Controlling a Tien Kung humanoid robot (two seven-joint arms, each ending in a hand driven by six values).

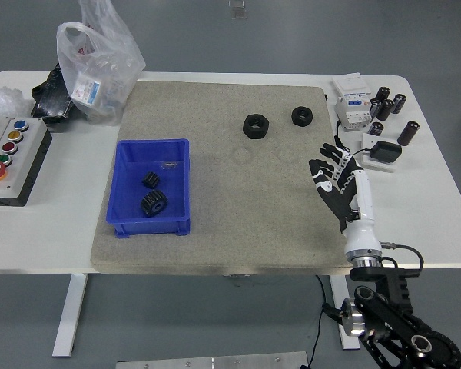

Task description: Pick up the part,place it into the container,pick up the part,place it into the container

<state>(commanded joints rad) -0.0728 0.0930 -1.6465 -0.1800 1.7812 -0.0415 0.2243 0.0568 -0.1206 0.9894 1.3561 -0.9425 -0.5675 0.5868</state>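
Robot hand, right, hovers over mat at its right edge, fingers spread, holding nothing. Two black nuts still on mat near far edge: big nut w/ small nut to its right, apart. Blue bin on mat's left side w/ two gears inside. Button box sits at counter left edge, plastic bag behind the bin; relays & capacitors at far right corner.
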